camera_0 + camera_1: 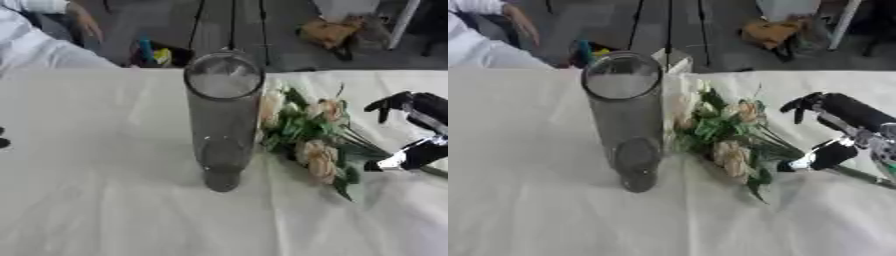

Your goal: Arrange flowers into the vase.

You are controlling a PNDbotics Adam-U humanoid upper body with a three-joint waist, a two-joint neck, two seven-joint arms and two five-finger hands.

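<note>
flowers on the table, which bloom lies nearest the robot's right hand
The pale peach bloom at the bouquet's near end, low beside the tall clear glass vase, lies closest to the black right hand. The other blooms sit farther back, up by the vase's rim.

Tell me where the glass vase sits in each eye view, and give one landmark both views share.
Left eye view: the glass vase stands at centre, mouth near the table's far edge.
Right eye view: the glass vase stands left of centre.
Shared landmark: the bunch of flowers lies on the white tablecloth just to the vase's right, with the right hand at its stems.
</note>
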